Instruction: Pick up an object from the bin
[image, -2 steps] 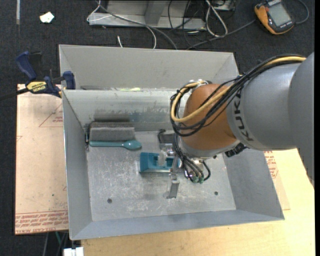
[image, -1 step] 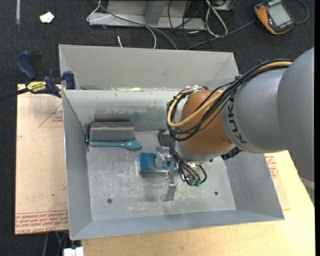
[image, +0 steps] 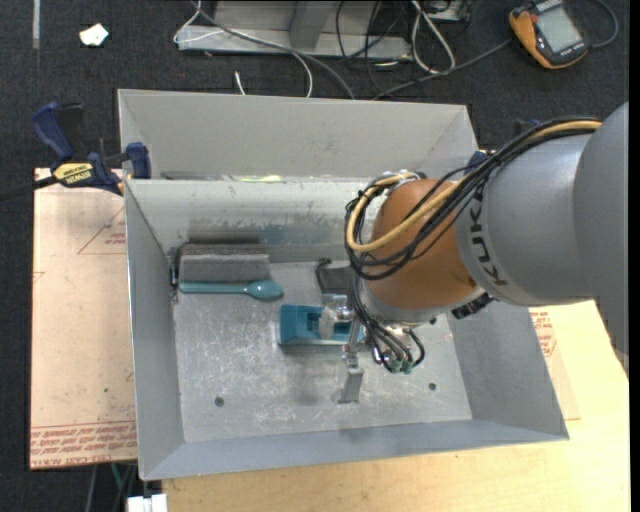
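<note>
Four loose things lie in the grey bin (image: 160, 330) beneath me. My gripper (image: 347, 360) hangs low over the floor near the middle, under the orange cover (image: 410, 250) on my wrist, and how wide it stands I cannot tell. Just beside it, on the view's left, sits a teal block (image: 298, 326), its near end against my metalwork. Farther left a teal spoon (image: 235, 289) lies along a grey slab (image: 225, 268), and a small dark piece (image: 326, 272) rests near the foot of the back wall.
</note>
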